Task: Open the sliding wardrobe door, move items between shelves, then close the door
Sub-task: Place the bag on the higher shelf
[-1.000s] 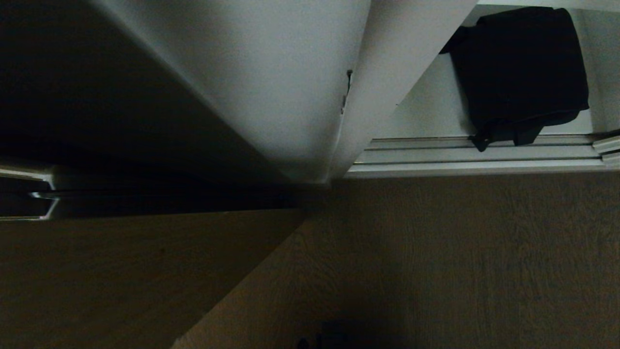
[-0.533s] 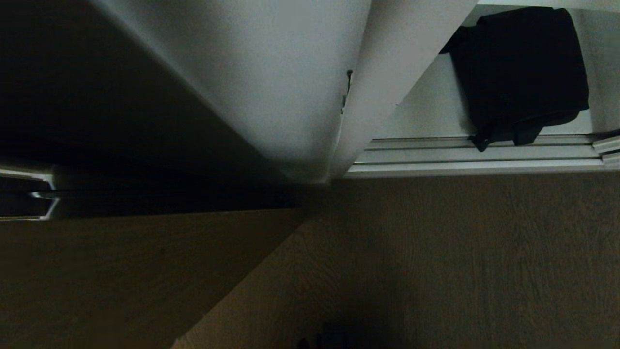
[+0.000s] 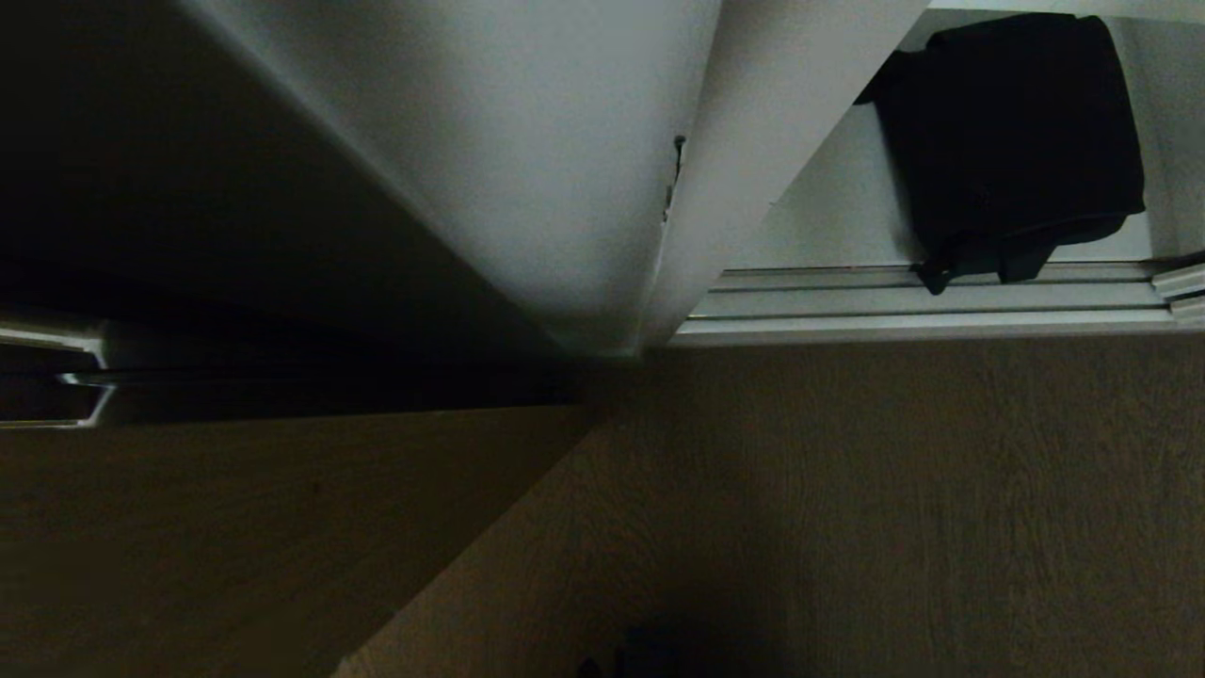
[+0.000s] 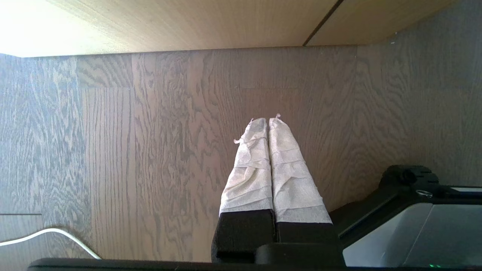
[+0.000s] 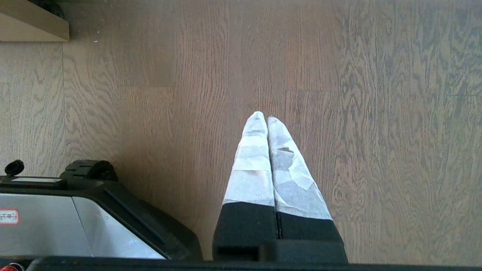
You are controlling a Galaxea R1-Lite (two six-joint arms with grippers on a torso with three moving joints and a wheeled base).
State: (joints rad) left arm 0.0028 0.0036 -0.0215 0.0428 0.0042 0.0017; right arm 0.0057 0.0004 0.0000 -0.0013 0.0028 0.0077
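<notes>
The black fabric bundle (image 3: 1012, 141) with straps lies on a white shelf (image 3: 828, 221) at the wardrobe's foot, behind the silver floor rails (image 3: 923, 301); one strap hangs over the rails. Nothing stands in front of that compartment. A tall pale panel (image 3: 527, 141) rises left of it, and I cannot tell whether it is the sliding wardrobe door. Neither arm shows in the head view. My left gripper (image 4: 268, 119) hangs shut and empty over the wood floor. My right gripper (image 5: 266, 117) hangs the same way, shut with nothing in it.
Wood floor (image 3: 894, 490) runs up to the rails. A slim silver frame end (image 3: 1181, 282) sits on the rails at the far right. My own base (image 4: 414, 222) is beside each gripper. A white cable (image 4: 56, 233) lies on the floor, and a tan wood panel (image 4: 188, 22) is beyond it.
</notes>
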